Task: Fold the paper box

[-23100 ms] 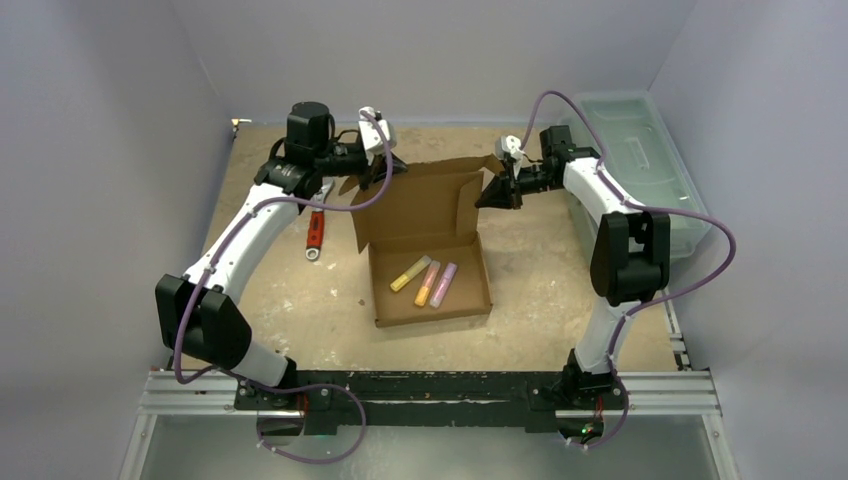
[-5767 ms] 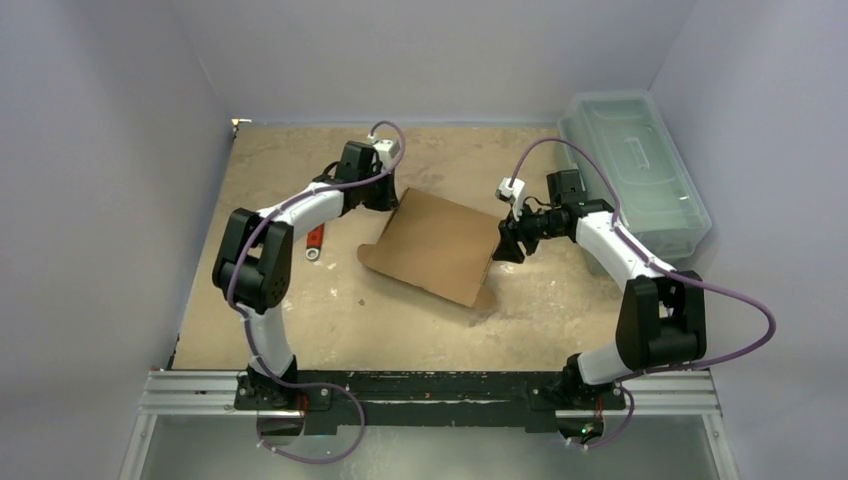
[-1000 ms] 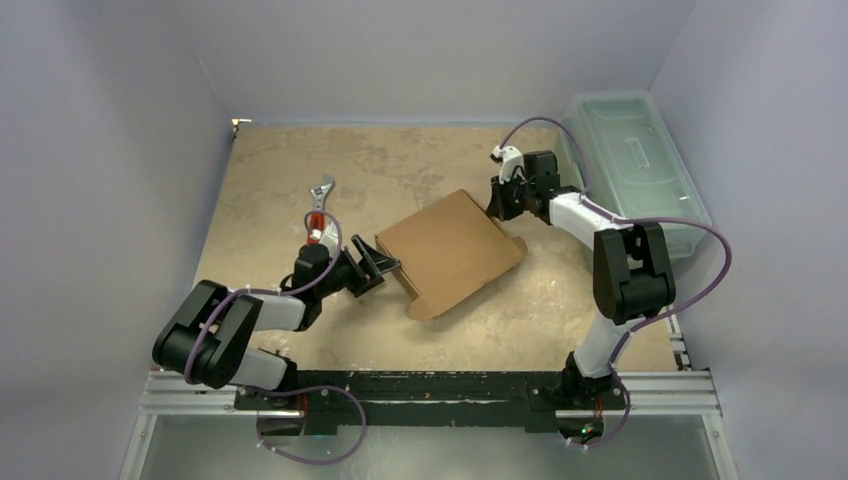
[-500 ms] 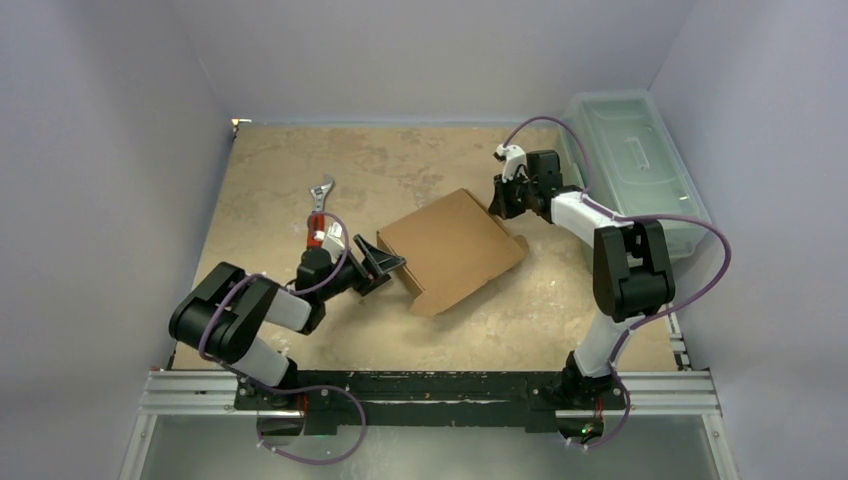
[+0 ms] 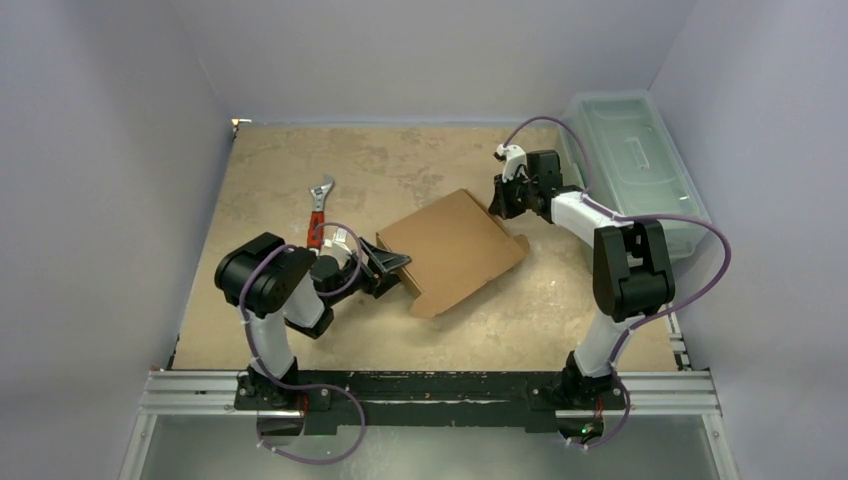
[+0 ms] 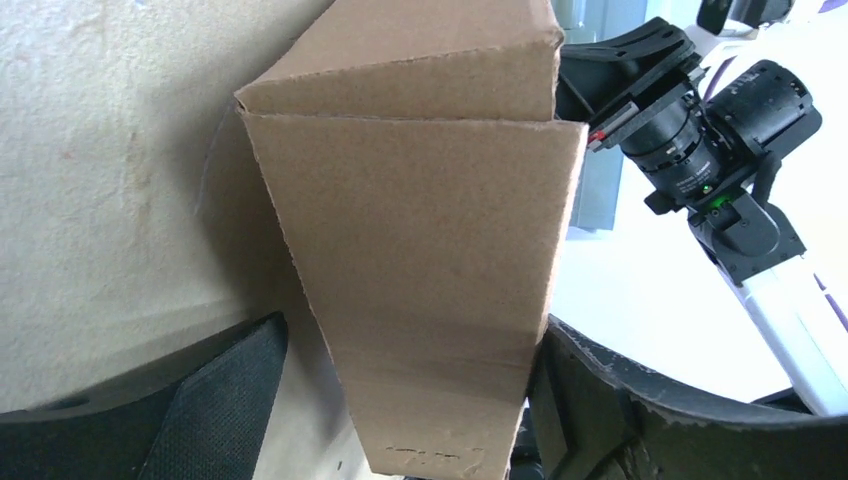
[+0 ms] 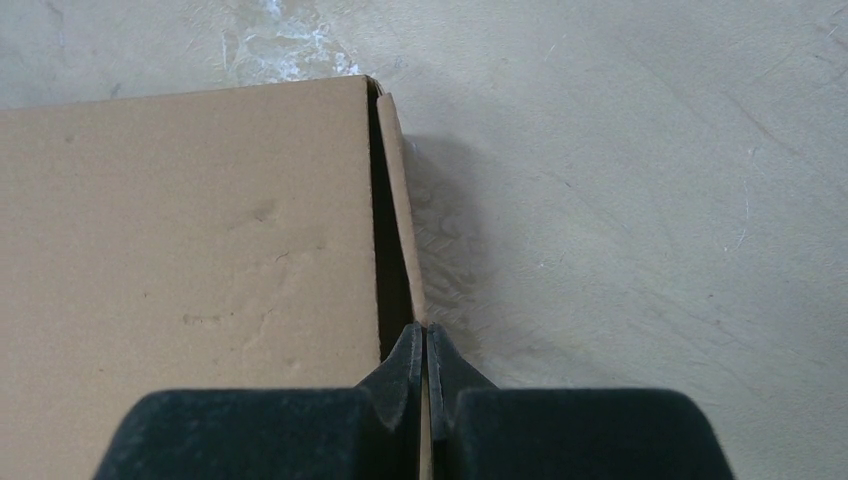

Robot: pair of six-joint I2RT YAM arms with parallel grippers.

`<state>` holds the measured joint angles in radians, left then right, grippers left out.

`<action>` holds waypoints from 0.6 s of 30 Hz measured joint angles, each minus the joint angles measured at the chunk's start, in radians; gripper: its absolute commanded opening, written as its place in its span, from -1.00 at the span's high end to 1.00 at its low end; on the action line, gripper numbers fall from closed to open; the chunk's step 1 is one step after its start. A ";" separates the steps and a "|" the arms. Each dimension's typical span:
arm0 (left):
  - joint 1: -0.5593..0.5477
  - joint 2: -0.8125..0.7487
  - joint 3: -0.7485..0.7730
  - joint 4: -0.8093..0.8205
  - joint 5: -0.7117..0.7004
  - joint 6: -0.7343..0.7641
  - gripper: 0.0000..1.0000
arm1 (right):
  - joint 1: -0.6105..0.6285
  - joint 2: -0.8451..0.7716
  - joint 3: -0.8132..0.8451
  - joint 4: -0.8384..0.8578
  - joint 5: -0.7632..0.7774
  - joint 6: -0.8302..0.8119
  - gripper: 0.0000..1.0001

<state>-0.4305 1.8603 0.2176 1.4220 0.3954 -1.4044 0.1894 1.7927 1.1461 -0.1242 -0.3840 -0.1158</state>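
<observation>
I am straddling the near-left end of the closed paper box (image 5: 455, 250), lying diagonally on the desk (image 5: 300, 170), with the left fingers (image 6: 230, 400) spread wide, its long axis running away toward the right fingers (image 7: 280, 435), pinched shut on the side flap's edge near the far corner.

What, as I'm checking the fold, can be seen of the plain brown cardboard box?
The plain brown cardboard box is shallow and rectangular, its lid closed, lying skewed on the sandy table. One side flap stands slightly ajar at its far right corner, where the shut right gripper meets the flap's edge. The open left gripper straddles its near left end; whether it touches there is unclear. The top shows faint creases.
</observation>
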 measured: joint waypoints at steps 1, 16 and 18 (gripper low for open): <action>-0.003 0.014 0.000 0.013 -0.003 -0.010 -0.47 | 0.000 0.000 0.000 0.000 0.000 0.000 1.00; -0.005 0.058 0.000 0.038 -0.017 -0.108 0.35 | -0.005 -0.084 -0.031 -0.081 -0.057 -0.071 0.10; -0.007 0.058 0.000 0.039 -0.018 -0.123 0.44 | -0.007 -0.149 -0.045 -0.110 -0.069 -0.098 -0.07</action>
<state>-0.4374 1.9186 0.2173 1.4612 0.3771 -1.5272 0.1825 1.6436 1.1015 -0.2340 -0.4526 -0.2138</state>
